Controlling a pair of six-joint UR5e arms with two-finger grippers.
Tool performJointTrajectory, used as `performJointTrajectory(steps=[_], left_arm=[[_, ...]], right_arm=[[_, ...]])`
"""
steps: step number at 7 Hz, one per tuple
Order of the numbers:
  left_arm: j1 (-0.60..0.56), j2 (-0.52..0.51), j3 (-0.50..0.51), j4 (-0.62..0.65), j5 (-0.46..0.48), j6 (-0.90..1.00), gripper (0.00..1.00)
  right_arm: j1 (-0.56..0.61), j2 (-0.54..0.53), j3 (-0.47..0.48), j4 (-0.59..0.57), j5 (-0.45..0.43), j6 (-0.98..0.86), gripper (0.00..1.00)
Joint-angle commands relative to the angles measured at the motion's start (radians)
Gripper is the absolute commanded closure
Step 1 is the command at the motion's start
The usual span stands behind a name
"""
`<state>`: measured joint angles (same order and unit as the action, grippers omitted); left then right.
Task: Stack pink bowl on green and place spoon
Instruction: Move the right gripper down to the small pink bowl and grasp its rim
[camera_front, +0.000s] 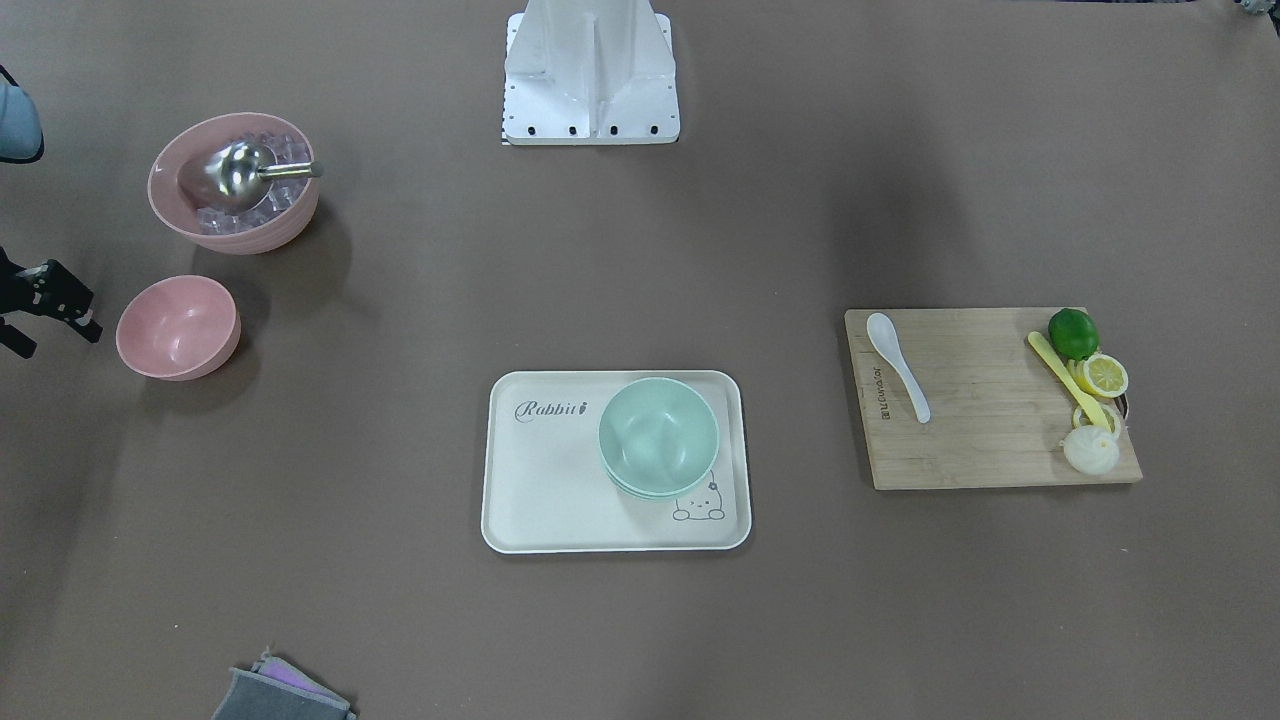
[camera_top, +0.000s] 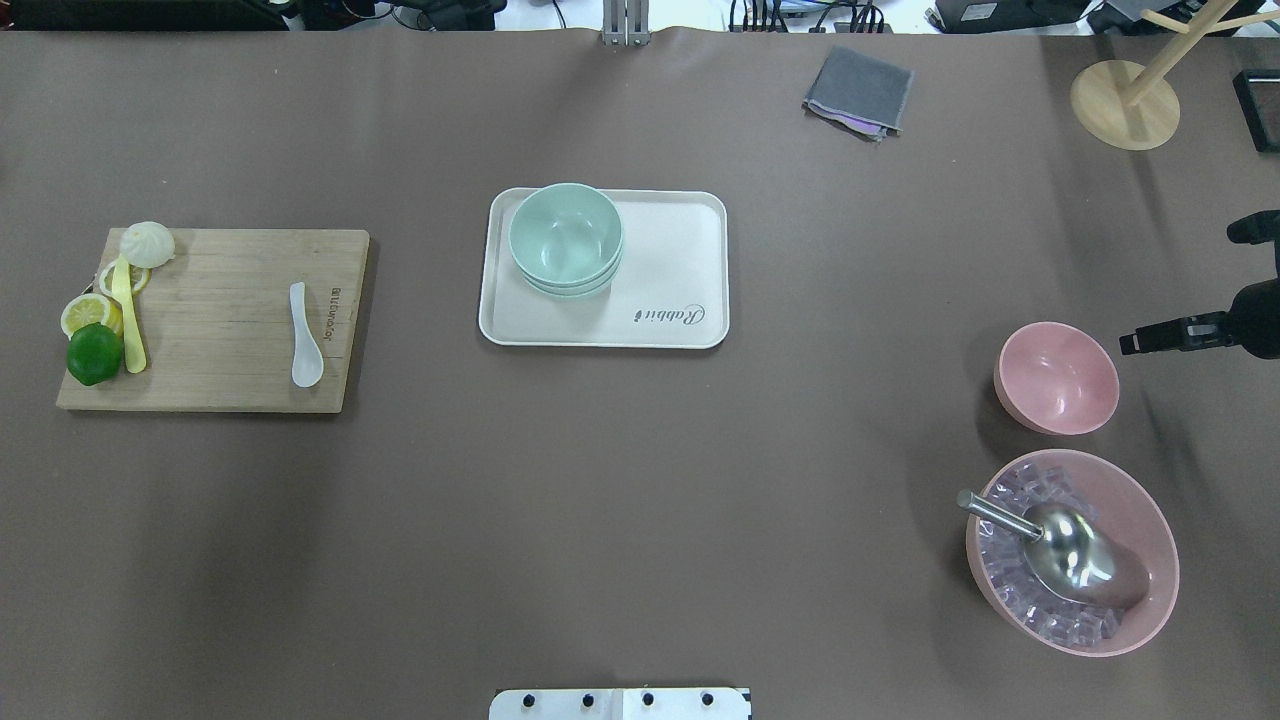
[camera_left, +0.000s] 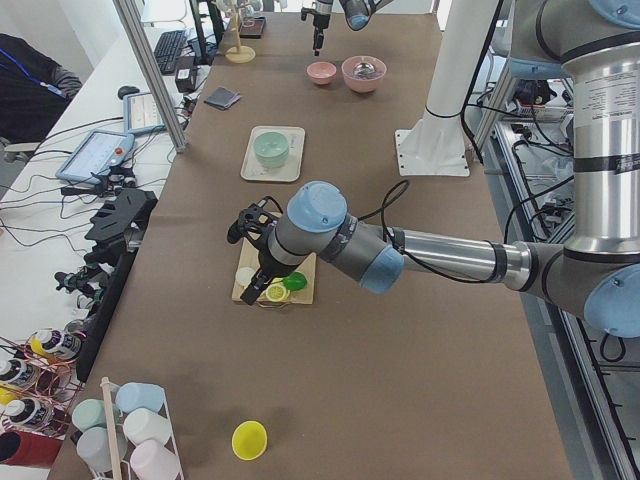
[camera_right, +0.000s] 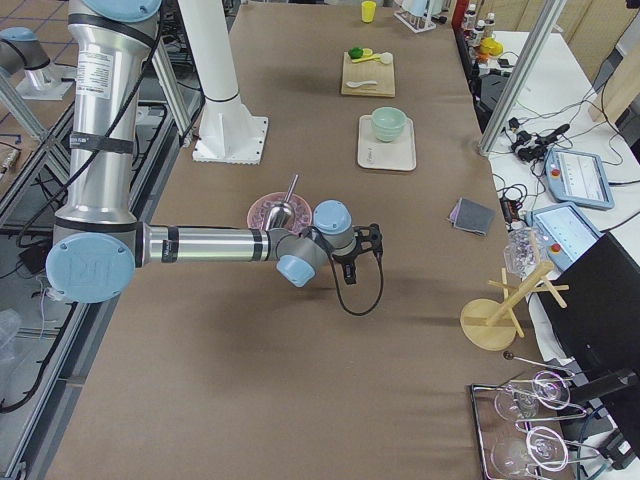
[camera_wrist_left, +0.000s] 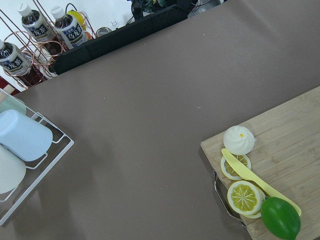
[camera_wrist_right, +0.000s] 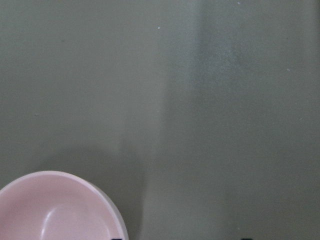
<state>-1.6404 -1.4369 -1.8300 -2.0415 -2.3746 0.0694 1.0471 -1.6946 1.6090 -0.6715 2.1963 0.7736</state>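
Note:
A small pink bowl (camera_top: 1057, 377) stands upright on the table at my right; it also shows in the right wrist view (camera_wrist_right: 55, 210). A green bowl (camera_top: 565, 238) sits stacked on a white tray (camera_top: 670, 270) in the middle. A white spoon (camera_top: 303, 335) lies on a wooden cutting board (camera_top: 220, 330) at my left. My right gripper (camera_top: 1150, 335) hovers just beside the pink bowl, open and empty. My left gripper (camera_left: 250, 225) shows only in the exterior left view, above the board's outer end; I cannot tell if it is open or shut.
A large pink bowl (camera_top: 1150, 590) of ice cubes with a metal scoop stands near the small bowl. A lime (camera_top: 94, 353), lemon slices, a yellow knife and a bun lie on the board's outer end. A grey cloth (camera_top: 858, 92) and a wooden stand (camera_top: 1125, 105) are at the far edge.

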Motion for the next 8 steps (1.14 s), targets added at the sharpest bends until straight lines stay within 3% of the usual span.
performJointTrajectory(steps=[1,3,4,5,6,8], left_arm=[[0.001,0.001,0.0,-0.002,0.0,0.001,0.02],[-0.001,0.001,0.0,-0.002,0.0,0.001,0.02],[0.001,0.003,0.0,-0.003,-0.002,0.001,0.02],[0.001,0.012,0.0,-0.005,-0.002,0.003,0.02],[0.001,0.012,0.0,-0.005,-0.002,0.003,0.02],[0.001,0.013,0.0,-0.006,0.0,0.003,0.02]], right_arm=[[-0.053,0.018,-0.008,0.023,-0.021,0.055,0.33],[-0.09,0.015,-0.001,0.024,-0.042,0.055,0.33],[-0.099,0.007,-0.001,0.024,-0.049,0.055,0.42],[-0.101,0.001,-0.001,0.024,-0.047,0.053,0.8],[-0.099,0.001,0.011,0.024,-0.046,0.052,1.0],[-0.078,0.01,0.026,0.012,-0.03,0.05,1.0]])
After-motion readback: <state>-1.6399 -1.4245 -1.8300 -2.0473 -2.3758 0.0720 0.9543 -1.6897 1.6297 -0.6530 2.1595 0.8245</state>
